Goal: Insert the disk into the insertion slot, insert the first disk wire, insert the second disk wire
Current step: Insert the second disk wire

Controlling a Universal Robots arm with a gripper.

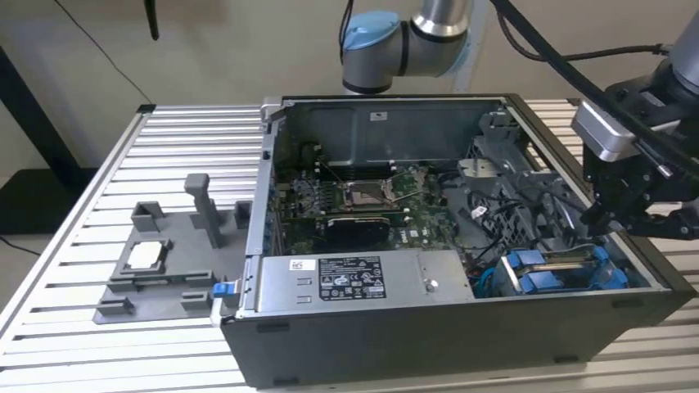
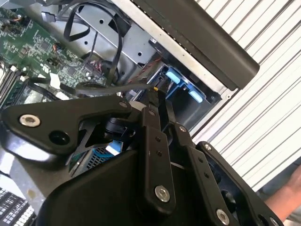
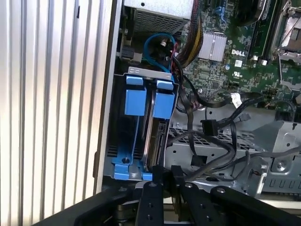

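Step in hand: we judge it to be the first disk wire, since the disk already sits in its place.
Disk: the disk [image 3: 151, 139] stands on edge in the slot [image 3: 117, 146], with its blue bracket tabs [image 3: 163, 103] at the open end. In the exterior view it lies in the case [image 1: 437, 336] corner at that view's right, near the front.
End effector: the end effector [image 2: 157, 94] hangs just above the slot end of the case. Its jaws are narrow, and a black wire [image 2: 108, 85] runs up to their tips, so we read it as gripped there.
Alignment: in the first wrist view the end effector [image 3: 165, 172] is nearly in line with the disk's edge, close to it but apart.
Other wire: a loose black connector [image 3: 208, 126] hangs beside the bay, free of the disk.
Next move calls for: we judge that the held plug must be squared to the disk's port and pressed straight in, keeping clear of the neighbouring cables.
Risk: a tilted plug may jam or slip in the jaws.
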